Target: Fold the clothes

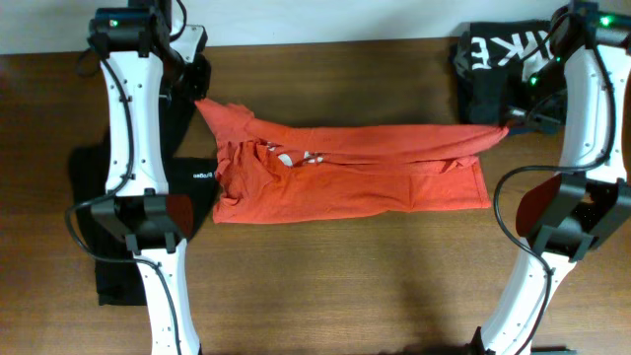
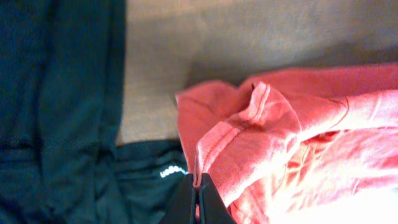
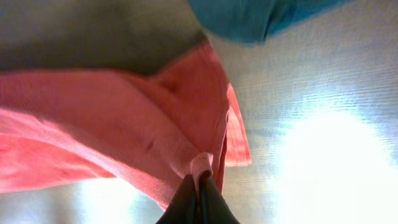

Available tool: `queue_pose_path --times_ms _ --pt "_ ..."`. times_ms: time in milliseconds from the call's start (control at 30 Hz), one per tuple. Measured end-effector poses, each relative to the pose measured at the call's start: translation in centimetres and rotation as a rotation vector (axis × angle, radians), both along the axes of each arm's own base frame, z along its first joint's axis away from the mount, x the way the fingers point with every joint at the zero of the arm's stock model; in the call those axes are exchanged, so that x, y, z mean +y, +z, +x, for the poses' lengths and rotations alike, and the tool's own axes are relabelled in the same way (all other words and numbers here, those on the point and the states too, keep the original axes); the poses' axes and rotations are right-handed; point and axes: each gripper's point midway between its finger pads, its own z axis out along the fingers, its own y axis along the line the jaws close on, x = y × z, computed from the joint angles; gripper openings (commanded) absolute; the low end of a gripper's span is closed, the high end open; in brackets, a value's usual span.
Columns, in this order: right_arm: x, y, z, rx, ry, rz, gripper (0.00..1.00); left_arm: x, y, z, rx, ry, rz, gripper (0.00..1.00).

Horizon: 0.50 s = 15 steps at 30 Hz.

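My left claw (image 2: 198,200) and right claw (image 3: 199,194) each pinch the orange-red cloth T-shirt (image 1: 375,187); advise moving both corners level, taut

Far right, the black garment (image 1: 490,51) bears large white letters, only "KE" legible. The small logo (image 1: 202,176) on the left black garment (image 1: 197,189) and the print (image 1: 293,156) on the orange shirt (image 1: 394,187) are unreadable.

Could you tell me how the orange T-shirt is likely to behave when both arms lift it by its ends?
Probably floppy: the T-shirt drapes and wrinkles between the two pinched ends. Likely light, since thin folds pinched by the left fingers and right fingers seem enough to hold its edge up.
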Motion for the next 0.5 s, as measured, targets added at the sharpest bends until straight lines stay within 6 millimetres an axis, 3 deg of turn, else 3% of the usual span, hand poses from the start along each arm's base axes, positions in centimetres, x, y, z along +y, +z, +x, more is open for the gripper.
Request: queue_pose_path --times_ms 233,400,500 --pt "-0.2 -4.6 -0.1 0.051 0.015 0.000 0.04 -2.0 -5.9 -2.4 0.203 -0.091 0.015 0.00" --pt "-0.4 -5.1 0.4 0.031 0.018 -0.005 0.11 -2.8 -7.9 -3.0 0.248 -0.136 0.022 0.01" --pt "-0.4 -5.1 0.4 0.033 0.018 -0.007 0.15 -2.8 -8.0 -3.4 0.267 -0.139 0.022 0.01"
